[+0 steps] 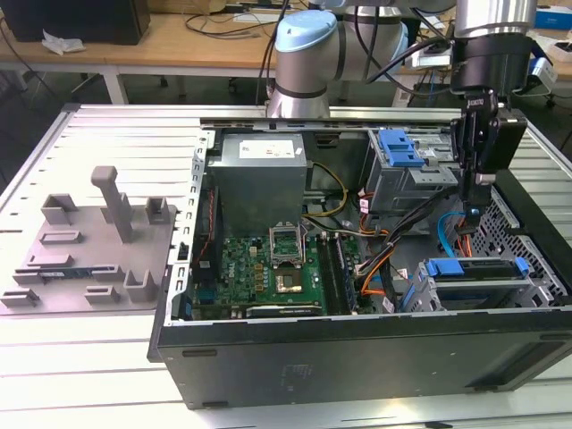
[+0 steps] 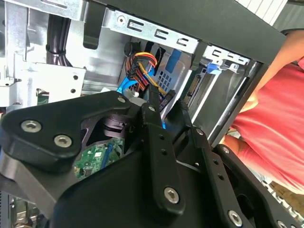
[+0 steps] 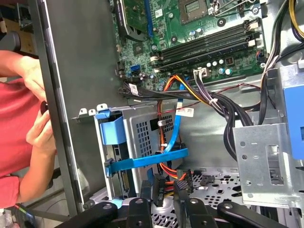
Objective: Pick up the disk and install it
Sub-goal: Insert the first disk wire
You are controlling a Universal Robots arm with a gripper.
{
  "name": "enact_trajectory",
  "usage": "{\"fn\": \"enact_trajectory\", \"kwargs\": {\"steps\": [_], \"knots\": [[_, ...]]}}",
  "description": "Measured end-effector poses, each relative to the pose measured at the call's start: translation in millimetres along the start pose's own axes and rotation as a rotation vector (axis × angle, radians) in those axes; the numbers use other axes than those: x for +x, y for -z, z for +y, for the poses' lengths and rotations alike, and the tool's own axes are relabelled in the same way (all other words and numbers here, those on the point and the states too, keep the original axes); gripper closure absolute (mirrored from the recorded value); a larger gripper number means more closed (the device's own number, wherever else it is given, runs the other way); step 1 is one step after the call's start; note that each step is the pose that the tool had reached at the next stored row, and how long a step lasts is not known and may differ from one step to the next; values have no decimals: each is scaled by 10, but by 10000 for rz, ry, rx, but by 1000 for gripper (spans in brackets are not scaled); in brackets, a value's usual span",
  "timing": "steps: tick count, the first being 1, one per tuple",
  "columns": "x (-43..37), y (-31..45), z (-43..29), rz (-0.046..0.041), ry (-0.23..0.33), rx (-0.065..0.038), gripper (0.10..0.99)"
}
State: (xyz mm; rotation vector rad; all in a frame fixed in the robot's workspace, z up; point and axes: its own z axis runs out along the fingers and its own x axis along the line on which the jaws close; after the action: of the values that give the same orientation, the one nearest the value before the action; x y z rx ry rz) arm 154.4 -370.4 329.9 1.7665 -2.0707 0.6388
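- Disk (image 1: 474, 267) in its blue carrier, seated in the grey drive cage (image 1: 539, 284) at the computer case's (image 1: 357, 357) corner on the exterior view's right.
- Gripper (image 1: 474, 198) hanging over the cables (image 1: 407, 228), just above the cage and apart from the disk.
- Jaw opening: part shut.

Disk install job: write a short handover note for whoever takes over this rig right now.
Gripper: hangs inside the open computer case, over the cables beside the lower drive cage. I cannot tell whether it holds anything.
Disk: in its blue carrier, sitting in that cage at the exterior view's right.
Done: the disk appears to be placed in the cage.
Left: full seating cannot be judged, so check it.
Note: a person's hand is close to the case wall.
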Motion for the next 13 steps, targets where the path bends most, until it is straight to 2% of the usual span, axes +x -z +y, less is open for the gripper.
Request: {"fn": "enact_trajectory", "kwargs": {"steps": [9,11,12,13], "knots": [[-25,-43,6,8,-1,1,765],[-28,-48,8,59,1,9,765],[-30,-52,11,127,3,22,765],[-31,-53,12,151,4,26,765]]}}
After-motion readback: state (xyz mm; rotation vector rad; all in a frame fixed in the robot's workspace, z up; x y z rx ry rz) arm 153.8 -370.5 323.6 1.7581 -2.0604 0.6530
